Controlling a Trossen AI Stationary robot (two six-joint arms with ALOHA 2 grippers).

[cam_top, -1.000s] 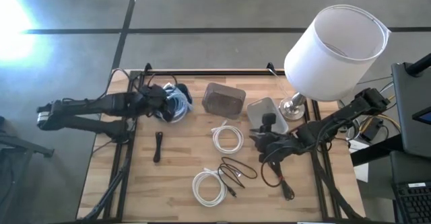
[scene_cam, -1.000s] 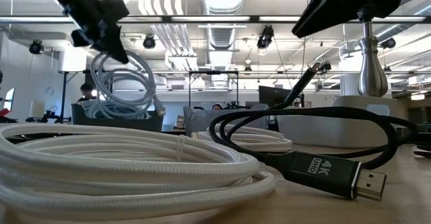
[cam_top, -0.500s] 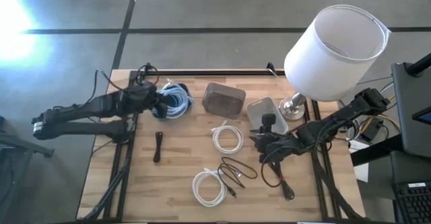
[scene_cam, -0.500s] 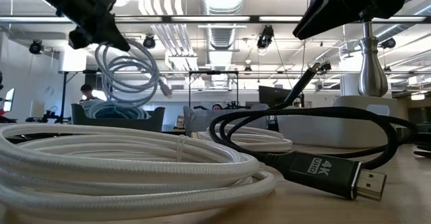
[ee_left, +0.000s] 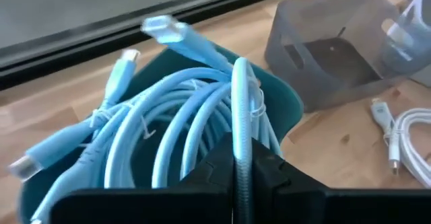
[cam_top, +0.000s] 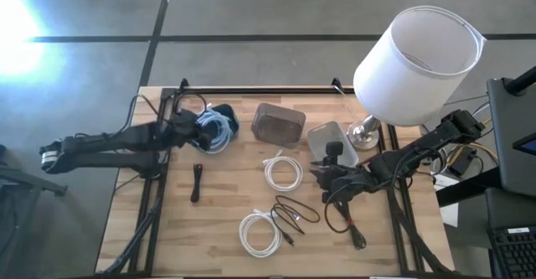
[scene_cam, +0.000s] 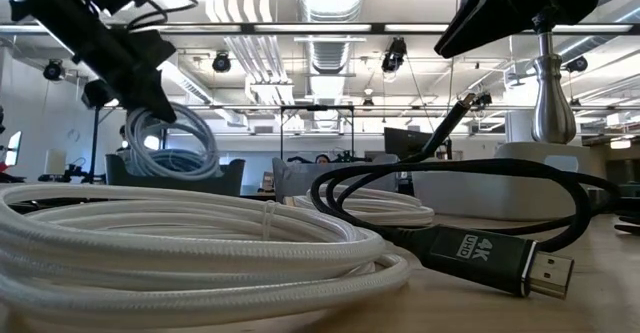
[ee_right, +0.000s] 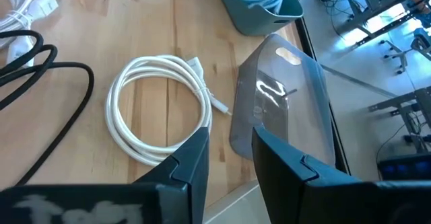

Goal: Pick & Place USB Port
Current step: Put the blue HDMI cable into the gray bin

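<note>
Fingers of the left gripper point(ee_left: 241, 183) are clamped on one strand of a coiled pale-blue USB cable point(ee_left: 178, 126), the arm stretched low across the table's left side, the coil hanging into a teal plastic bin point(ee_left: 286, 103). Right gripper point(ee_right: 229, 150), half parted and empty, hovers beside a clear grey plastic bin point(ee_right: 286, 109).

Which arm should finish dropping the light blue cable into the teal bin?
Left. The left gripper is shut on the light blue cable, right over the teal bin. The right gripper hangs across the table by the clear bin, holding nothing.
</note>
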